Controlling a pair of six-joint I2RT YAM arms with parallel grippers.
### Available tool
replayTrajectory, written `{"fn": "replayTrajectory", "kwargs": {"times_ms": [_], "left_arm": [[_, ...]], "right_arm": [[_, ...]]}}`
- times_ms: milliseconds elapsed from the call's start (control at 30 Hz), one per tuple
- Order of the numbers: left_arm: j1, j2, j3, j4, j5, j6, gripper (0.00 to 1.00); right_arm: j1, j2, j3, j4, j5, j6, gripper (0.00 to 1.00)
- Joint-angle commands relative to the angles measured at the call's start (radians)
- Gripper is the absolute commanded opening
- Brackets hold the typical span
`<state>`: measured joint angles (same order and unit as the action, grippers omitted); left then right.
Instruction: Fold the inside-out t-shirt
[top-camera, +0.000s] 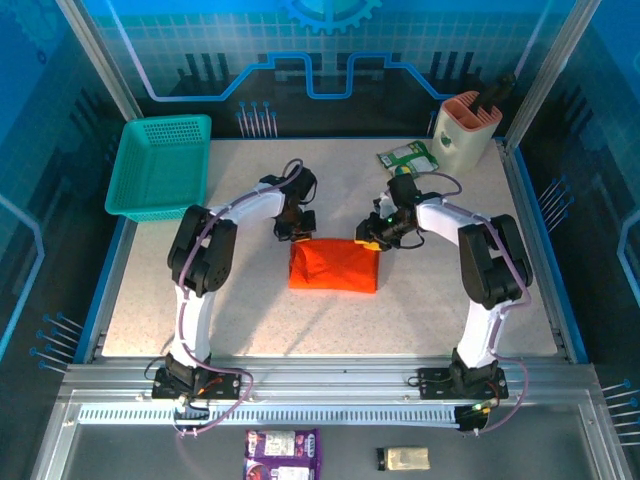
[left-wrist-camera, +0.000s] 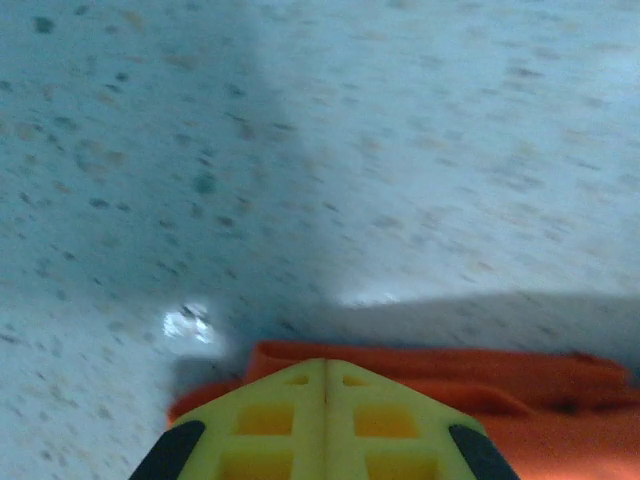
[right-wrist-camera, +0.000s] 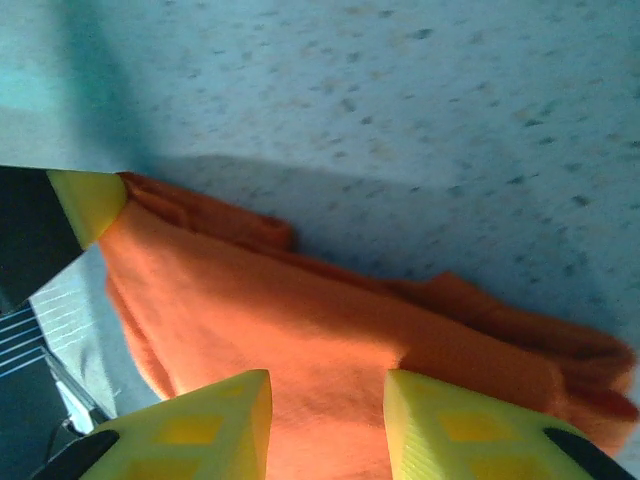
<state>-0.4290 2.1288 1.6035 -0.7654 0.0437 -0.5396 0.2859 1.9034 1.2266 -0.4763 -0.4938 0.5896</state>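
The work cell is enclosed by blue printed panels (top-camera: 330, 60) set in metal posts. The floor of the cell is formed by a pale speckled table (top-camera: 450, 310), edged at the near side by an aluminium rail (top-camera: 340, 385) to which both arm bases are bolted.

A teal mesh basket (top-camera: 160, 165) is placed at the far left corner. The inside-out t-shirt (top-camera: 333, 265) is located at the centre of the table, gathered into a compact orange rectangle, well apart from the basket. A beige holder (top-camera: 465, 130) is stood at the far right corner, with a green packet (top-camera: 408, 157) just beside it. A purple packet (top-camera: 283, 450) and a smaller beige packet (top-camera: 405, 458) are laid on the ledge in front of the rail.

The left gripper (top-camera: 293, 228) is positioned at the shirt's far left corner; its yellow fingers (left-wrist-camera: 270, 420) are pressed together, and no cloth is seen between them. The right gripper (top-camera: 372, 235) is positioned at the far right corner; its fingers (right-wrist-camera: 215, 420) are held apart over the cloth (right-wrist-camera: 300, 320), with nothing gripped.
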Motion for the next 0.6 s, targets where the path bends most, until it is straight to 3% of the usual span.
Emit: {"fn": "replayTrajectory", "kwargs": {"times_ms": [0,233,567], "left_arm": [[-0.002,0.025,0.020,-0.038,-0.065,0.038,0.03],[-0.001,0.057,0.013,-0.036,-0.133,0.048,0.01],[0.000,-0.150,0.066,-0.084,-0.119,0.068,0.04]], "right_arm": [[-0.024,0.041,0.029,-0.051,0.040,-0.042,0.36],[-0.032,0.027,0.024,-0.066,0.071,-0.064,0.35],[-0.038,-0.179,0.002,-0.219,0.101,-0.163,0.44]]}}
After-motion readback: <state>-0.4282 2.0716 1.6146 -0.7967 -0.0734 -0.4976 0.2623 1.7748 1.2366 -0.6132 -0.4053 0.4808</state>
